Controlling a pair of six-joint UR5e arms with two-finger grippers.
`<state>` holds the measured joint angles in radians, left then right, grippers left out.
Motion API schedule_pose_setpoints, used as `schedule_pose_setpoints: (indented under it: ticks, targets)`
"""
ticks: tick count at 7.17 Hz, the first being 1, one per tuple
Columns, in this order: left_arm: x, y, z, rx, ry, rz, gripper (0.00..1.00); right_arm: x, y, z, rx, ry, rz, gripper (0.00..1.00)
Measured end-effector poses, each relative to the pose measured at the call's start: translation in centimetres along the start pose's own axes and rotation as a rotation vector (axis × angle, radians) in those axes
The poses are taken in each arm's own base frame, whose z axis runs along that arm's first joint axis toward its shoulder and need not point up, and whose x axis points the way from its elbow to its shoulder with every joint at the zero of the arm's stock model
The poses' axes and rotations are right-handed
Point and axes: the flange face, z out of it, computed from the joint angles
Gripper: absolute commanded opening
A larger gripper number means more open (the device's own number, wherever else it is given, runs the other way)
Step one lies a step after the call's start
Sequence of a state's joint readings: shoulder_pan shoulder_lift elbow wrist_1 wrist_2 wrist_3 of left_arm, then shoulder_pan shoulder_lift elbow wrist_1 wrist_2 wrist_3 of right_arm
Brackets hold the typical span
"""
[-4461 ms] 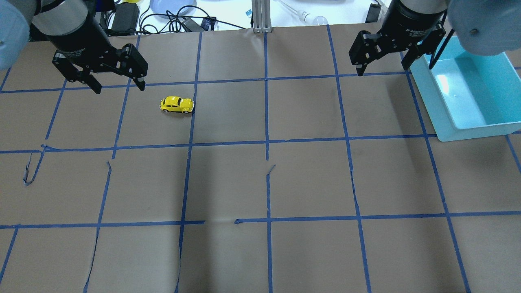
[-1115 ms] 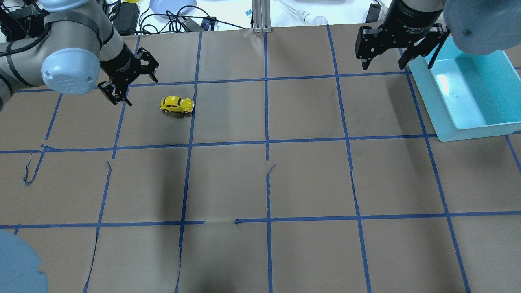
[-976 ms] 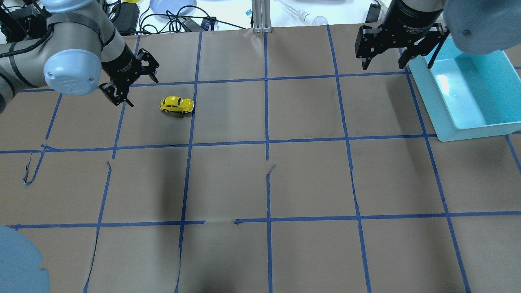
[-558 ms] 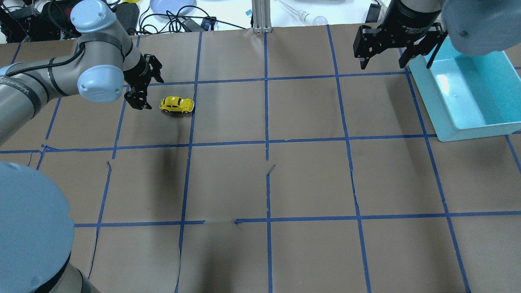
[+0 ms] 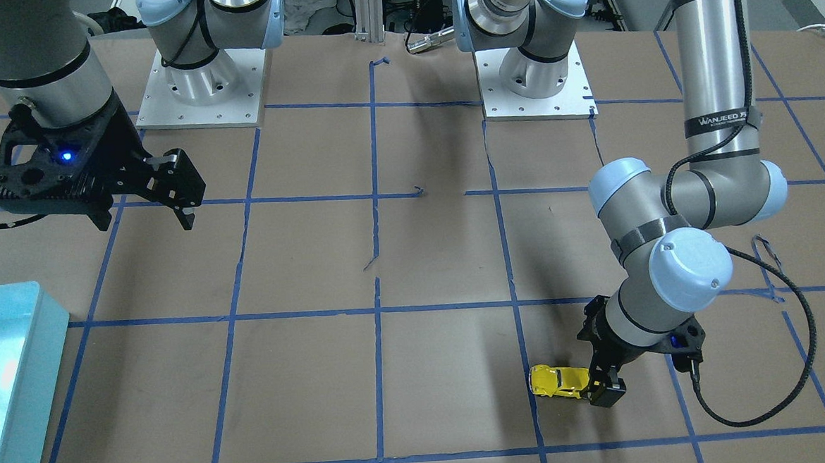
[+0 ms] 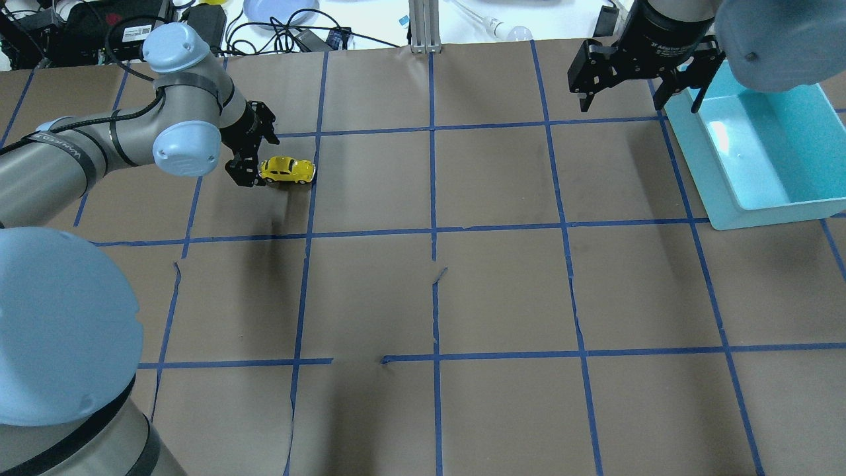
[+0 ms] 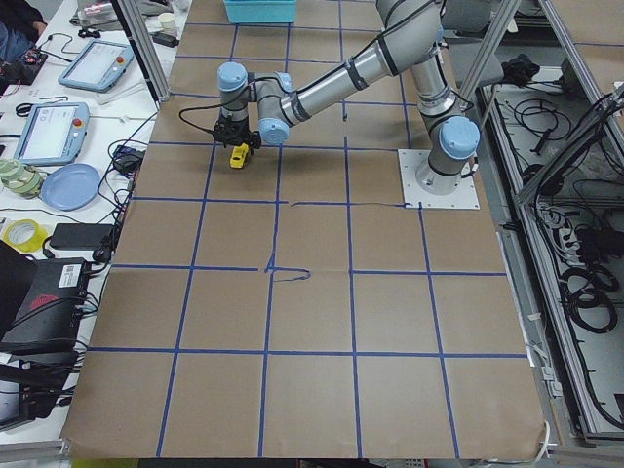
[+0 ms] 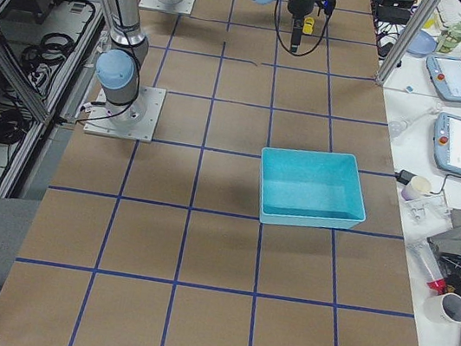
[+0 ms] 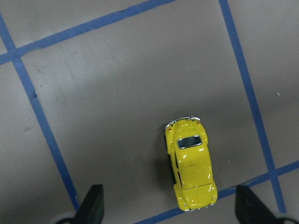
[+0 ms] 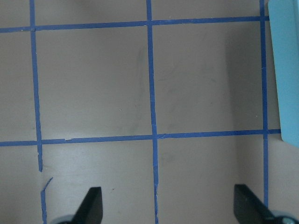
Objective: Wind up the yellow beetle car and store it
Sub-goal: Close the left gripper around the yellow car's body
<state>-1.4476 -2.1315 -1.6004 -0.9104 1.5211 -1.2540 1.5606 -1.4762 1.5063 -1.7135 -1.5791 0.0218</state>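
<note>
Yellow car (image 6: 287, 170) sits on its wheels on the table (image 6: 502, 291), robot's left side. L claw (image 9: 169, 198) hangs low at one end of it, fingers spread wide, holding nothing. Car lies off-centre, nearer one finger, and closing now would shut above it. R claw (image 6: 620, 99) also spread, empty, by bin (image 6: 700, 178).

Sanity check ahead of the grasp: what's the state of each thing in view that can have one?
small glossy yellow beetle toy car: upright on its wheels, not gripped.
left gripper: open, hovering above the car's near end without touching it.
light-blue plastic bin: upright, empty.
right gripper: open, empty, hovering beside the bin.
</note>
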Motion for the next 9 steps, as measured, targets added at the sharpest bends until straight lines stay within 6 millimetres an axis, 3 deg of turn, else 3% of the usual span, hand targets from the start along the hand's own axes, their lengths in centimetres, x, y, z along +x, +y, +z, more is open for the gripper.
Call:
schedule_pose_setpoints:
  ticks: [1,3,4,5,6,7,8,9]
  targets:
    - [0.0,0.1,0.9,-0.005,-0.011,-0.002,1.00,0.0,0.0,0.0,0.000,0.002,-0.006,0.54]
    - [0.3,0.1,2.2,-0.006,-0.008,0.000,1.00,0.2,0.0,0.0,0.000,0.010,-0.035,0.74]
    - [0.4,0.0,2.7,-0.005,-0.001,0.000,1.00,0.2,0.0,0.0,0.001,0.012,-0.039,0.73]
    - [0.5,0.0,3.1,-0.004,0.000,-0.001,0.91,0.2,0.0,-0.1,0.002,0.013,-0.041,0.66]
    - [0.5,0.0,3.2,-0.003,0.001,-0.001,0.89,0.1,0.1,-0.1,0.002,0.014,-0.042,0.55]
    - [0.6,0.1,3.1,-0.002,0.003,0.001,0.88,0.1,0.0,-0.1,0.001,0.011,-0.042,0.56]
    - [0.6,0.2,2.9,-0.001,0.006,0.003,0.76,0.1,0.0,0.0,0.000,0.007,-0.041,0.64]
    - [0.6,0.4,2.6,0.000,0.011,0.003,0.40,0.1,0.0,0.0,0.000,0.007,-0.042,0.64]
